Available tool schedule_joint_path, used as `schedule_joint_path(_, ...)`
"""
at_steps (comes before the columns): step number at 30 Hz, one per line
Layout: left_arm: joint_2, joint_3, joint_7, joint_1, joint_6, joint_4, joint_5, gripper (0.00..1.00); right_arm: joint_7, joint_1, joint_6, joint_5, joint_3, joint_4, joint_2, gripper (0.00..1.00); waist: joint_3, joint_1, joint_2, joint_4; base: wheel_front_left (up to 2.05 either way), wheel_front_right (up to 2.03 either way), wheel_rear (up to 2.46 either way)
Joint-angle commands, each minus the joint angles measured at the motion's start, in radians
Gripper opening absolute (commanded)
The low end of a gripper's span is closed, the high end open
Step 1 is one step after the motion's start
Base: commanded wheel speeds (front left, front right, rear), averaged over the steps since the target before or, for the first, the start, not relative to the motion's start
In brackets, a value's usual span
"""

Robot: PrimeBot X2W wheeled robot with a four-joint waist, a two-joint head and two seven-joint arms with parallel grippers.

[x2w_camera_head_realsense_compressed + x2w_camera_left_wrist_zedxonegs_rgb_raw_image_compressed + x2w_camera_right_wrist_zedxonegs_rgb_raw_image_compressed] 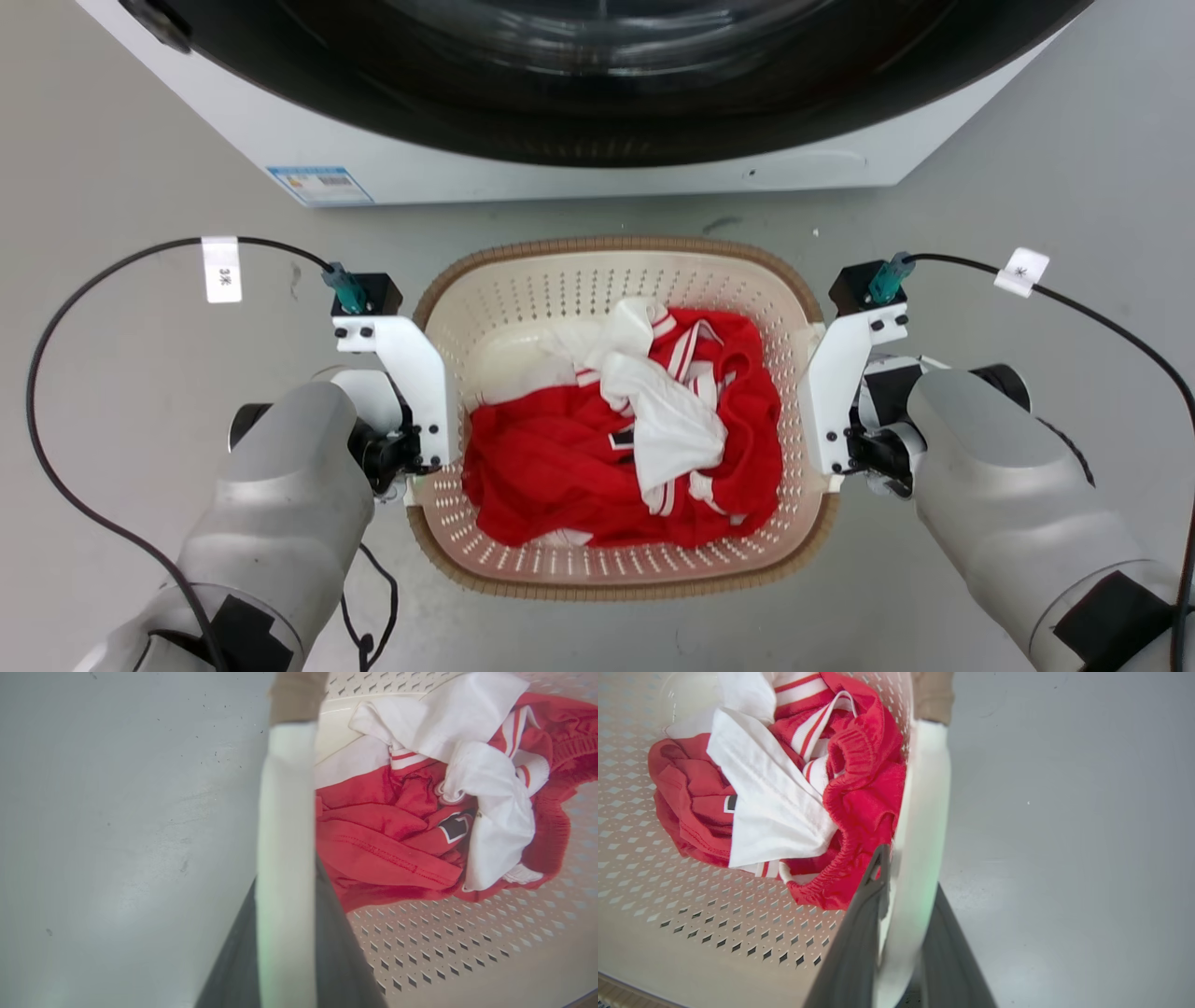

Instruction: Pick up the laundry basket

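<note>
The laundry basket point(607, 245) sits in the middle of the grey floor point(140, 187), between the robot's two forearms and just on the near side of a white washing machine point(597, 177). A strip of floor separates the basket's far rim from the machine's front. Whether the basket's base touches the floor cannot be told.

A heap of red and white clothes point(616, 439) lies inside, piled toward the right and near walls and staying below the brown rim.

The left pincer point(286, 870) is closed on the basket's left handle point(286, 812). One dark finger lies against the handle's outer side and the other against its inner side, next to the clothes. The right pincer point(908, 868) grips the right handle point(920, 812) the same way, and its inner finger point(873, 891) is clear of the red fabric.

In the head view a white bracket point(411, 373) on each wrist stands against the basket's side. A black cable with a white tag point(221, 269) loops out over the floor on the left, well apart from the basket. A second tagged cable point(1021, 272) arcs out on the right. A blue label point(319, 185) sits on the machine's lower left front.
</note>
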Motion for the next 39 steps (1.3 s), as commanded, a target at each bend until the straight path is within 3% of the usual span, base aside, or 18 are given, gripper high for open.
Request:
schedule_joint_path(1, -0.041, -0.006, 0.005, 0.007, -0.013, -0.015, -0.005, 0.0, 0.004, 0.011, 0.014, 0.01, 0.006, -0.022, 0.032, 0.0, -0.031, 0.0, -0.0001, 0.001, 0.0, 0.0, 0.0)
schedule_joint_path(23, -0.069, -0.073, 0.12, 0.138, -0.013, 0.012, -0.065, 0.0, 0.219, 0.156, 0.014, 0.139, 0.058, -0.02, 0.03, 0.0, -0.331, 0.0, -0.0001, 0.006, 0.0, 0.0, 0.0)
schedule_joint_path(39, -0.07, -0.115, 0.175, 0.215, -0.013, 0.001, -0.103, 0.0, 0.39, 0.18, 0.014, 0.196, 0.093, -0.02, 0.025, 0.0, -0.457, 0.0, -0.0001, 0.007, 0.0, 0.0, 0.0)
